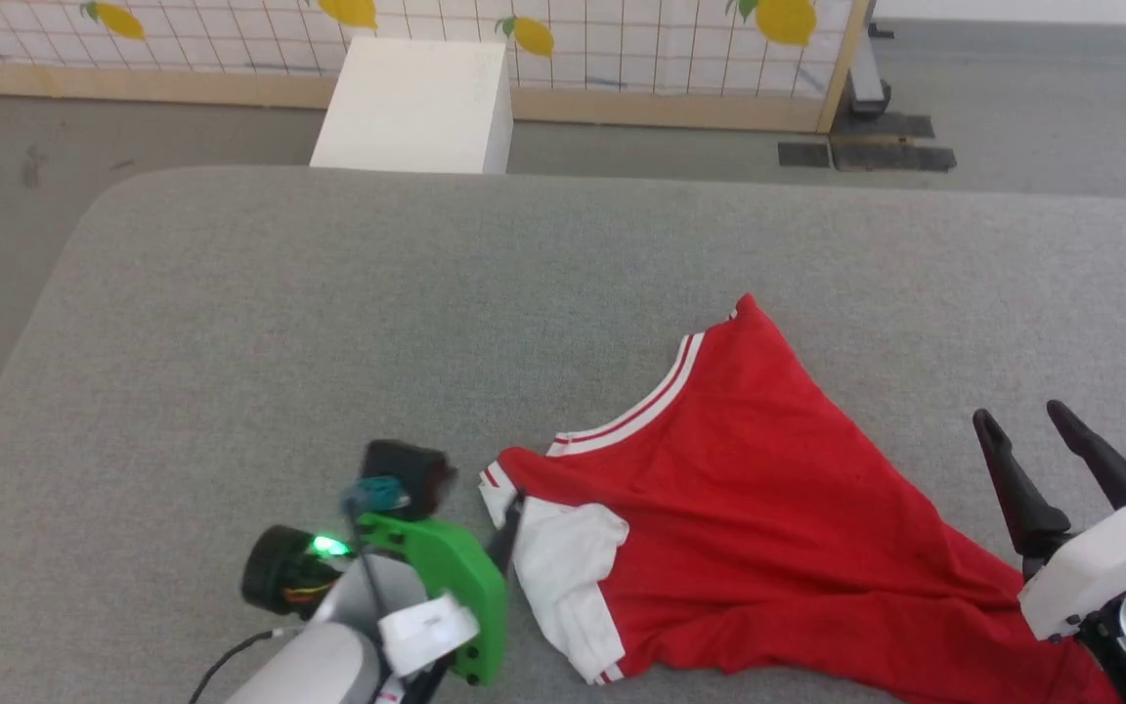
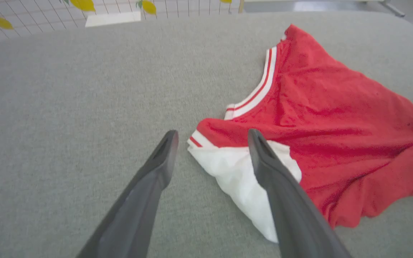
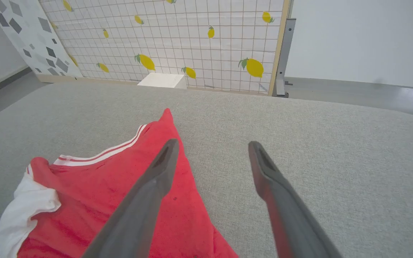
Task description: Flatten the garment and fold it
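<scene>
Garment: soft red fabric, crumpled into a rough triangle, white sleeve bunched, lying on the grey felt-like desk. Left claw spread wide at the sleeve, empty. Right claw spread wide, empty, at the garment's right edge

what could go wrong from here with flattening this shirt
1. The garment lies bunched, its white sleeve crumpled. The open left gripper, straddling that sleeve's edge, might pinch several layers at once.
2. The right gripper is open, holding nothing. A pull by one arm alone would likely drag the whole garment across the grey surface rather than spread it.
</scene>
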`<state>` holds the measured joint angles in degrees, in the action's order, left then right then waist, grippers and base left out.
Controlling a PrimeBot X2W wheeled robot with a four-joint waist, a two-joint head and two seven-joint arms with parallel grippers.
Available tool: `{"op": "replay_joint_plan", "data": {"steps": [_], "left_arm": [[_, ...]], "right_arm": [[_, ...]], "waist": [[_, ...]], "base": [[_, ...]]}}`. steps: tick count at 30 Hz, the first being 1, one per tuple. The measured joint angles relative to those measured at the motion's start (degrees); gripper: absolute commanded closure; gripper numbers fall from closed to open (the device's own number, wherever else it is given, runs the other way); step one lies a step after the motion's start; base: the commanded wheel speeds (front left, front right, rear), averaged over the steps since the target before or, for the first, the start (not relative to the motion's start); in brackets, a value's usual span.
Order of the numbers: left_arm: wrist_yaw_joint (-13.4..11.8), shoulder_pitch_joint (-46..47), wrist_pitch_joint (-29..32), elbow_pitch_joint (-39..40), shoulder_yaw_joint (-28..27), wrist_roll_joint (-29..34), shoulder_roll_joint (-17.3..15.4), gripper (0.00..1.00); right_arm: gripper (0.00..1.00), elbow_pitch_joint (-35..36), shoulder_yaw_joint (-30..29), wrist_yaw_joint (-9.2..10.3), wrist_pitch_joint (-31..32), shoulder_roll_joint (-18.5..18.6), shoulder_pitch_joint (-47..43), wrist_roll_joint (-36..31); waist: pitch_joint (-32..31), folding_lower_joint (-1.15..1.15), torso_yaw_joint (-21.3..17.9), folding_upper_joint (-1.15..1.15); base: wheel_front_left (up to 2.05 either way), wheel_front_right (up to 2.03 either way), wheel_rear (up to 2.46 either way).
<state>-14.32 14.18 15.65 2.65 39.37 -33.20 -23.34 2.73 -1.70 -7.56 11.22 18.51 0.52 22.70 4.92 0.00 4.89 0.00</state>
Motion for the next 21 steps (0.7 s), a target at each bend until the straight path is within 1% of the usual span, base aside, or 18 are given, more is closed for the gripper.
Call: {"op": "replay_joint_plan", "data": {"steps": [5, 7, 10, 13, 17, 21], "left_arm": [[0.4, 3.3, 14.1, 3.9, 4.6, -1.8, 0.1, 0.0], [0.1, 5.0, 18.9, 4.4, 6.0, -2.2, 0.7, 0.0], [-0.5, 7.1, 25.1, 3.9, 8.2, -1.9, 0.7, 0.0], [-1.4, 8.7, 28.3, 3.4, 9.1, -1.3, 1.0, 0.0], [-2.0, 10.5, 29.4, 2.4, 9.5, -0.8, 2.1, 0.0], [-2.4, 11.3, 30.0, 0.9, 9.8, -0.3, 2.2, 0.0]], "right_arm": [[0.0, -0.4, -1.6, 0.0, -0.2, -3.0, -0.6, -3.0], [0.0, -0.4, -2.1, 0.0, -0.2, -3.5, -0.6, -4.1], [0.0, -0.5, -2.5, 0.0, -0.2, -4.0, -0.6, -4.9], [0.0, -0.6, -2.8, 0.0, -0.2, -4.5, -0.5, -5.4], [0.0, -1.1, -3.5, 0.0, -0.1, -4.7, -0.4, -6.5], [0.0, -1.6, -3.8, 0.0, -0.2, -5.0, -0.2, -7.2]], "waist": [[2.3, 0.0, -0.6, 0.0], [3.3, 0.0, -0.9, 0.0], [4.7, 0.0, -1.6, 0.0], [5.8, 0.0, -2.5, 0.0], [7.4, 0.0, -3.5, 0.0], [8.8, 0.0, -4.4, 0.0]], "base": [[0.0, 0.0, 0.0], [0.0, 0.0, 0.0], [0.0, 0.0, 0.0], [0.0, 0.0, 0.0], [0.0, 0.0, 0.0], [0.0, 0.0, 0.0]]}}
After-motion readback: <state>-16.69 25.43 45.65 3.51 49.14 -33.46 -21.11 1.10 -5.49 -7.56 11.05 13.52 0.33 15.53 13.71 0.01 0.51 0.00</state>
